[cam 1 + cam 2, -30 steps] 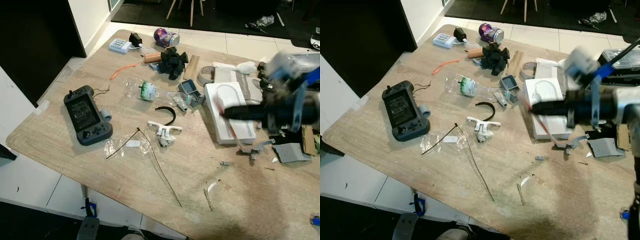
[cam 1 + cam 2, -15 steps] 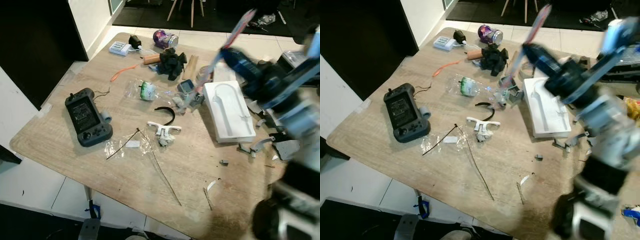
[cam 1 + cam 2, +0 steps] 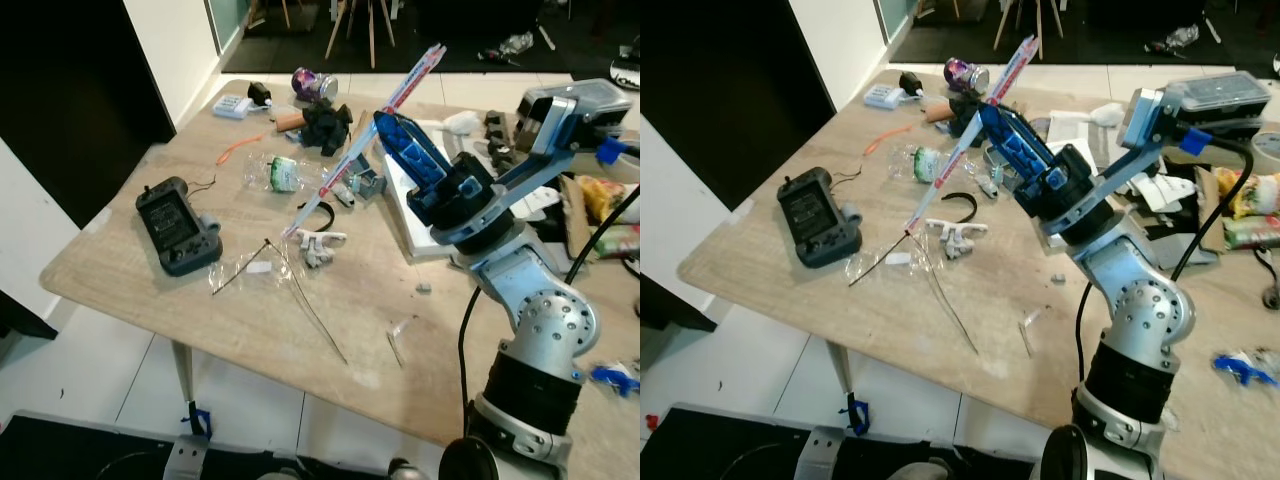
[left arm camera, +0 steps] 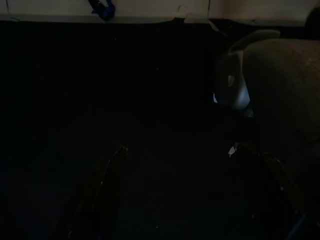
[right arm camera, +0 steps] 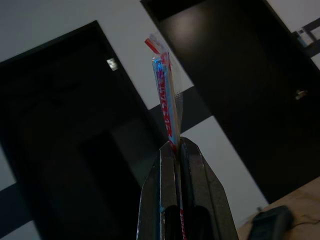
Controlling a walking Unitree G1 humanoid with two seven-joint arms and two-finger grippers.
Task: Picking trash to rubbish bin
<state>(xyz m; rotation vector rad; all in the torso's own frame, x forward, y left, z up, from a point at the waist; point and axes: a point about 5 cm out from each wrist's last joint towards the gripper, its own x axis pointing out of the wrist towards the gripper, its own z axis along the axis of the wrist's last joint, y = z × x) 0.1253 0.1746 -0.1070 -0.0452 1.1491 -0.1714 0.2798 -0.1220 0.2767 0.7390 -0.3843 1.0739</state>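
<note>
- You have 1 wooden table (image 3: 130,270) in front of you.
- 1 right gripper (image 3: 385,120) is raised over it, and its 2 fingers (image 5: 192,175) pinch 1 long red-and-white wrapper (image 3: 360,145).
- 1 dark handheld game console (image 3: 178,224) lies near the table's left edge.
- 1 crushed clear plastic bottle (image 3: 275,174) has a green label.
- 1 purple can (image 3: 312,82) lies on its side at the far edge.
- 1 black crumpled cloth (image 3: 325,125).
- 1 orange strip (image 3: 240,148).
- 1 white battery charger (image 3: 232,105).
- 1 thin dark stick (image 3: 310,305).
- 2 dark fingers of the left gripper (image 4: 175,200) are barely made out.
</note>
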